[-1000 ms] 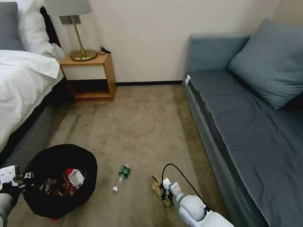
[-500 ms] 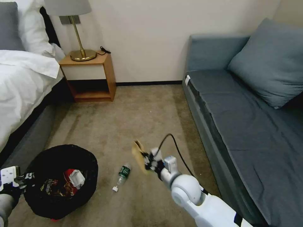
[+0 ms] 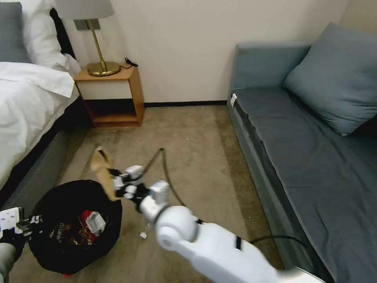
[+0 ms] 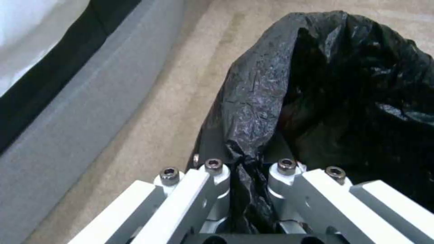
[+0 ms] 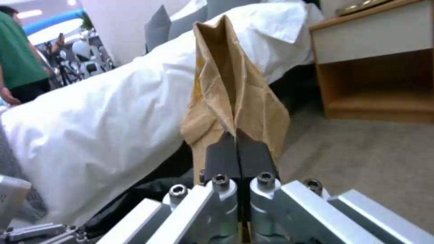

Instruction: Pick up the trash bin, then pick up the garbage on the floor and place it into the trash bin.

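Note:
The trash bin [image 3: 59, 251], lined with a crinkly black bag, hangs at the lower left of the head view. My left gripper [image 3: 17, 227] is shut on its near rim; the left wrist view shows the liner [image 4: 271, 101] pinched between the fingers. My right gripper [image 3: 117, 185] is shut on the crumpled tan paper bag [image 3: 103, 171], held upright just above the bin's far rim. The black pads [image 5: 223, 156] clamp the paper bag [image 5: 235, 98] by the middle of its side. A red packet [image 3: 84, 217] lies inside the bin. The bottle's white cap [image 3: 143, 235] peeks out beside my right arm on the carpet.
A bed [image 3: 27, 106] runs along the left and a wooden nightstand [image 3: 114, 94] with a brass lamp [image 3: 103, 67] stands by the wall. A blue-grey sofa [image 3: 306, 157] fills the right. Open carpet [image 3: 196, 149] lies between them.
My right arm has swung up and to the left with the paper bag, from the floor near the sofa to above the bin's rim. The left gripper and bin have stayed put.

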You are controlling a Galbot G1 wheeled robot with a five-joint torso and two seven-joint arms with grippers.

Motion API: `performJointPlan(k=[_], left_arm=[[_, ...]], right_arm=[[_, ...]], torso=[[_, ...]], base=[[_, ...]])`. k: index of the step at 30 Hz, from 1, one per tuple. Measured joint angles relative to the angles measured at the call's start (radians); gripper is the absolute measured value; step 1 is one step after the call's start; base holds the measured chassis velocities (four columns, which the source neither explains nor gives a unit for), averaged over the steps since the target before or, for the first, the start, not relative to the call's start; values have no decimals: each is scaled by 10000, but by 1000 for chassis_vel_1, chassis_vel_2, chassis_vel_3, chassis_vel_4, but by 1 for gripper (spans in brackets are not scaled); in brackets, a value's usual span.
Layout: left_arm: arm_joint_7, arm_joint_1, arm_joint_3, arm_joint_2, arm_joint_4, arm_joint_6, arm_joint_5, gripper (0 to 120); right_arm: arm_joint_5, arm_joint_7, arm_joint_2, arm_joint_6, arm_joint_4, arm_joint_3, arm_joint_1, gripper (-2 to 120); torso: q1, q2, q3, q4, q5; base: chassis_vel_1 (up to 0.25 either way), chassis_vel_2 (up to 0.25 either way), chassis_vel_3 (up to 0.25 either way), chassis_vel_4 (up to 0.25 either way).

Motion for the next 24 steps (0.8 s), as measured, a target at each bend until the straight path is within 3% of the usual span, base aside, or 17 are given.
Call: performJointPlan(k=[4,10,24], left_arm=[[0,-4,16,-17,-17,0,0,6],[2,-6,22,-19,-44,0,-2,6],[9,3,60,3,-97,0,-39,6]], right_arm=[[-263,190,548,3,-549,-369,58,0],[-532,301,606,-12,-920,-573,-142,0],[-648,332,562,-195,-800,-649,-370,49]], torso=[[0,0,0,1,0],[0,0,0,-3,0],[0,0,0,-2,3]], base=[[0,0,0,0],[0,0,0,0],[0,0,0,0]])
